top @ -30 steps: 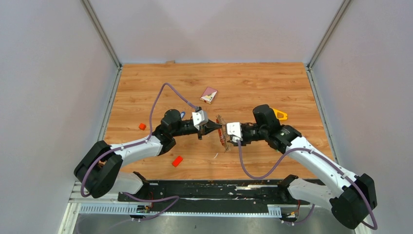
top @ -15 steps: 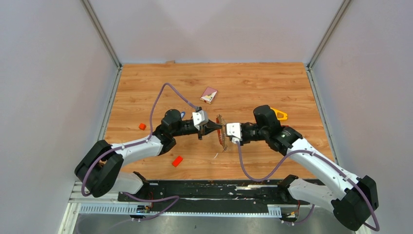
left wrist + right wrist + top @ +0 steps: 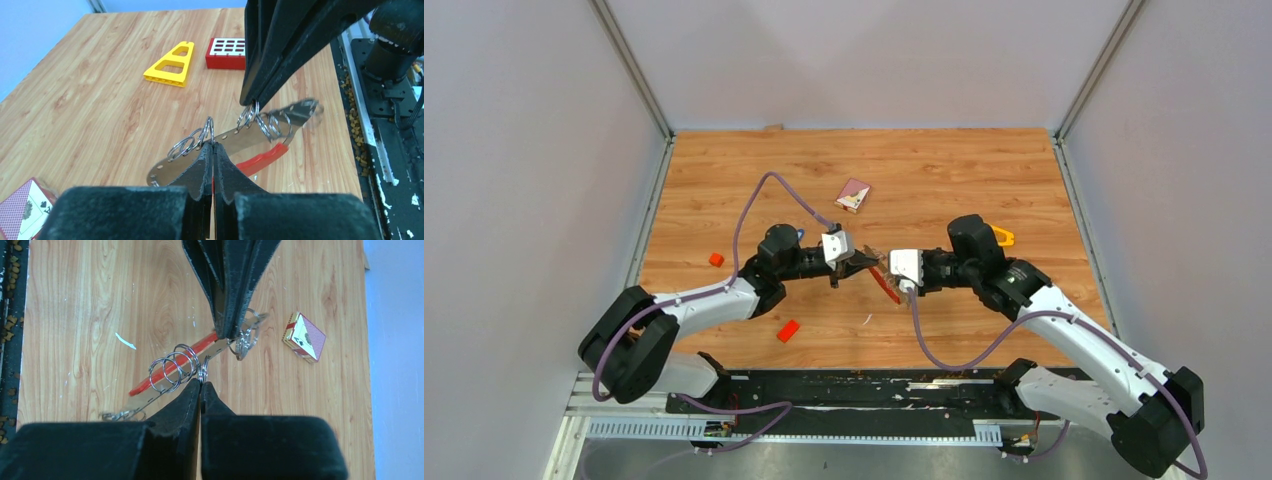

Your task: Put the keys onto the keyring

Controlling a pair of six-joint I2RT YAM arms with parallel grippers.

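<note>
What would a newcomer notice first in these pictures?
First, the two arms meeting nose to nose over the middle of the table: the left gripper and the right gripper are both shut on the keyring, with its steel rings and red strap. A bright yellow triangular piece lies on the table to their right.

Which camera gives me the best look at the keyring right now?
Right wrist: the keyring spans the frame, with its metal strip, red strap and split rings all sharp. Left wrist shows it too, but the far end is blurred and jaws hide part. Top external gives only a tiny red sliver.
</note>
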